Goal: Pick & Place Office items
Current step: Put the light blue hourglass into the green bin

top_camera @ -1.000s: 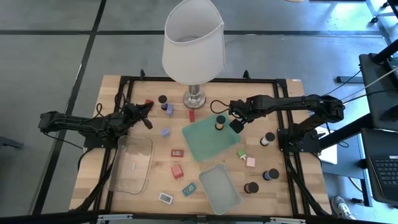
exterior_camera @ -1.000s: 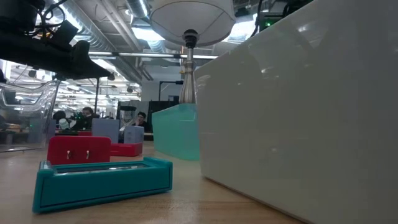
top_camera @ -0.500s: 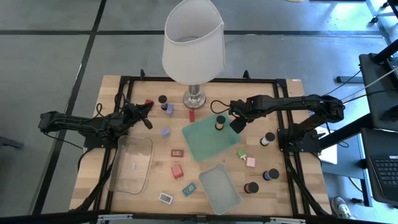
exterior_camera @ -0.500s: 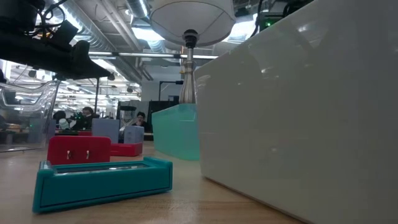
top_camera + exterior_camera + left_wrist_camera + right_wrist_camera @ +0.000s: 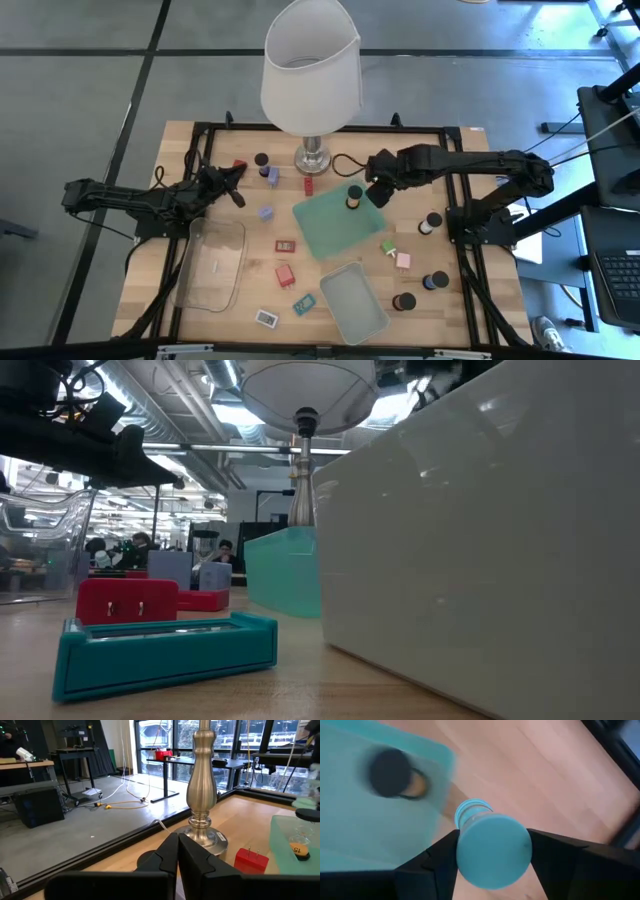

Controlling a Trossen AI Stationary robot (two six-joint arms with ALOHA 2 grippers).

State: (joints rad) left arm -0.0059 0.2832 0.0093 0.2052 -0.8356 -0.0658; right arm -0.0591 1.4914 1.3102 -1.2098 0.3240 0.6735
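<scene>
Progress is slight: one black-topped cylinder (image 5: 353,197) is seen in the large mint tray (image 5: 325,235), while a blue-topped cylinder (image 5: 492,851) is clamped by the right end effector (image 5: 377,190) above the tray's far corner; most items are left scattered.

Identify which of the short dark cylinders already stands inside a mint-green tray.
The cylinder in the far corner of the larger mint-green tray, beside the right gripper; the others stand on bare wood.

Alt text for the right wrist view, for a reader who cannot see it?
The right gripper holds a pale blue-topped cylinder between its dark fingers, above the corner of a mint-green tray. A black-topped cylinder stands in the tray, and bare wooden table lies beyond.
</scene>
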